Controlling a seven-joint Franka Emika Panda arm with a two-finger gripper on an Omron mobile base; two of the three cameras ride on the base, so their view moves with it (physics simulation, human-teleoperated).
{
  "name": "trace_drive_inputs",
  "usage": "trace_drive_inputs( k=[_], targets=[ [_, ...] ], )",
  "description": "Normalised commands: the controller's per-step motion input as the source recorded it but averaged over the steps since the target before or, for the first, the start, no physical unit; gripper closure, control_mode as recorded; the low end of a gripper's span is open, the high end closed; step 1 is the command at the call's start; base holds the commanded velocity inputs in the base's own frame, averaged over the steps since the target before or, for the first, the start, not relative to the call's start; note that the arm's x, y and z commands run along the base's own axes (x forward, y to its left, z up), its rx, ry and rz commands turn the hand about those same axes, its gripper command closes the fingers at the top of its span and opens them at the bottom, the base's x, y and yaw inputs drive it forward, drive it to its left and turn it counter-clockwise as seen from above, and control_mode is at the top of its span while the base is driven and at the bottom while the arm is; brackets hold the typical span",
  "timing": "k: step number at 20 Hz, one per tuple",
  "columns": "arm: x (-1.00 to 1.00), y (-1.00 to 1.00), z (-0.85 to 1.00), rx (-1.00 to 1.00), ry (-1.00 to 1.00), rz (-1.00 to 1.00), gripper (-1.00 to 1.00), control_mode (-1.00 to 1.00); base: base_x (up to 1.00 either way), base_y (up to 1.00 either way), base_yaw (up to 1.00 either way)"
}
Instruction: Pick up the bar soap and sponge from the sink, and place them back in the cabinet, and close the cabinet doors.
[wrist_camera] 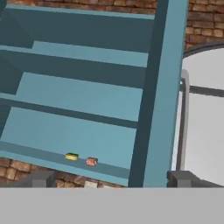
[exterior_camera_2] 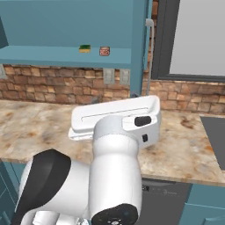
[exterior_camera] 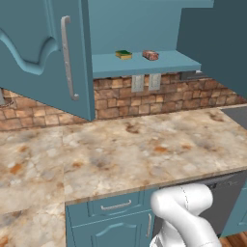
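Note:
The cabinet (exterior_camera: 140, 29) stands open above the counter. On its teal shelf (exterior_camera: 144, 65) lie the green-and-yellow sponge (exterior_camera: 123, 54) and, just to its right, the pinkish-brown bar soap (exterior_camera: 150, 55). Both also show as the sponge (exterior_camera_2: 85, 48) and soap (exterior_camera_2: 104, 51), and small in the hand view as the sponge (wrist_camera: 71, 156) and soap (wrist_camera: 91, 162). The left cabinet door (exterior_camera: 43, 53) and the right door (exterior_camera: 217, 38) are swung wide. My gripper (wrist_camera: 111, 179) is open, nothing between its fingers, well short of the shelf and aimed up at the right door's edge (wrist_camera: 159, 87).
A marbled counter (exterior_camera: 120, 149) runs below a brick wall with two outlets (exterior_camera: 145, 82). The sink's flat dark grey edge (exterior_camera: 236, 116) lies at the far right. A window (exterior_camera_2: 197, 39) sits right of the cabinet. Drawers (exterior_camera: 116, 207) and a dark appliance front (exterior_camera: 224, 202) lie under the counter.

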Motion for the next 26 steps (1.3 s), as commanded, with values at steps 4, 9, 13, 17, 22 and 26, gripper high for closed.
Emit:
trace_drive_inputs(
  k=[4,9,13,17,22,26],
  targets=[
    [0.31,-0.23,0.00,0.00,0.00,0.07,-1.00,-1.00,0.00,0.00,0.00],
    [0.24,-0.29,0.00,0.01,0.00,0.08,-1.00,-1.00,0.00,0.00,0.00],
    [0.09,-0.28,-0.01,0.00,0.00,0.10,-1.00,-1.00,0.00,0.00,0.00],
    [0.08,-0.31,-0.02,0.01,0.00,0.11,-1.00,-1.00,0.00,0.00,0.00],
    [0.14,-0.27,-0.07,0.00,0.00,0.11,-1.00,-1.00,0.00,0.00,0.00],
    [0.10,-0.29,-0.08,0.00,0.00,0.12,-1.00,-1.00,0.00,0.00,0.00]
  ],
)
